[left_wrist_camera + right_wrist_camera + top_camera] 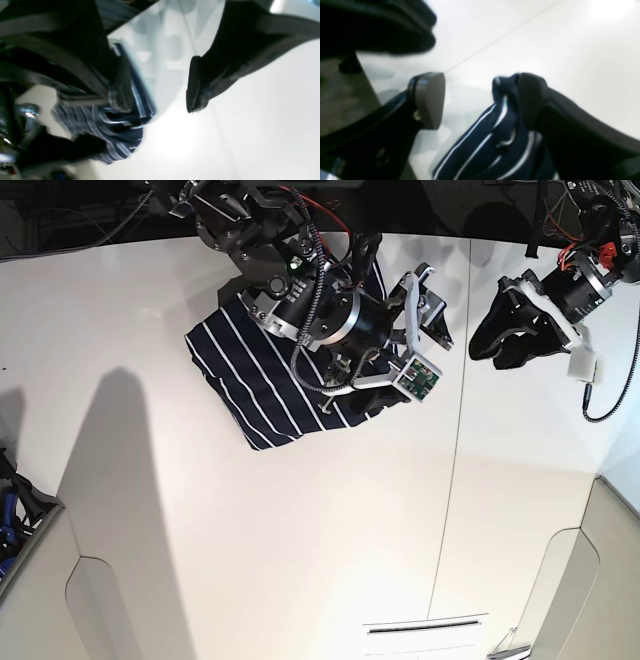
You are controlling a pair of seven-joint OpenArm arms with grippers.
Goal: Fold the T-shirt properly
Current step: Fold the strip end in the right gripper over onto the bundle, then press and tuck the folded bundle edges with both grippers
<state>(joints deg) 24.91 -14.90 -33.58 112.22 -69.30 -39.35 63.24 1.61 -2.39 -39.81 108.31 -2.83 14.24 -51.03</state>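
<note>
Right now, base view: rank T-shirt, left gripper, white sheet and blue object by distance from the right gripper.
1. T-shirt, directly beside the right gripper.
2. left gripper, toward the view's right.
3. white sheet, bottom edge.
4. blue object, far left edge.

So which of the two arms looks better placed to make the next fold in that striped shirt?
Probably the right one. Its tool hangs directly at the T-shirt, open, with striped cloth against one finger in the right wrist view. The left tool is open too, but off to the side over bare table.
</note>
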